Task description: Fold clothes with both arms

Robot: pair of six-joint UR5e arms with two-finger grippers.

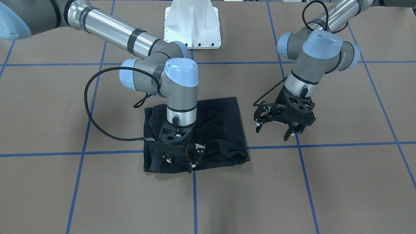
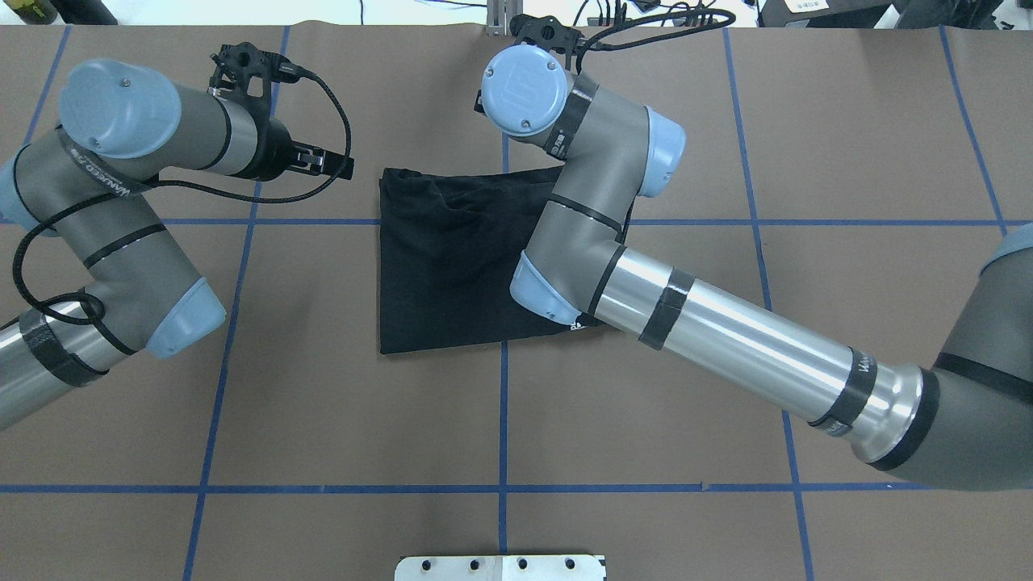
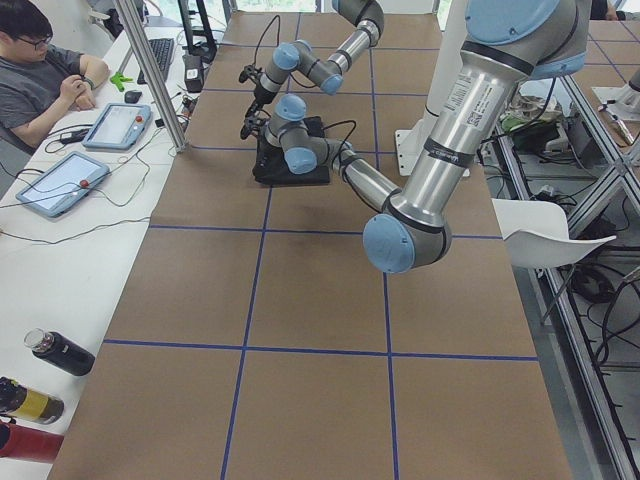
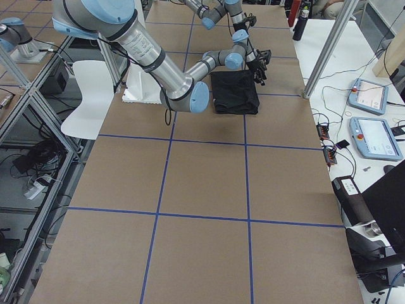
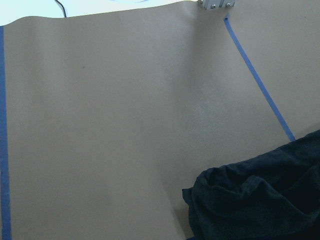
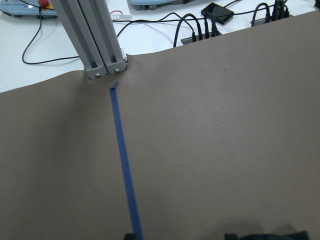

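Folded black T-shirt point(image 1: 221, 130) lies mid-table, both pincers spread.
Front view: right gripper point(image 1: 181, 160) hangs, jaws apart, over the shirt's edge farthest from the robot; left gripper point(image 1: 273, 131), also spread, hovers beside it. Overhead: the right arm's wrist cap point(image 2: 524, 85) seems to bear "UR".

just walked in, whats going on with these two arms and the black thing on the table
The job here is folding a black shirt on the brown table. The shirt lies folded into a rough square, a bit bunched along the edge on the operators' side. The right gripper is well above that edge with its fingers apart; it isn't touching the cloth. The left gripper hangs open beside the shirt, holding nothing.
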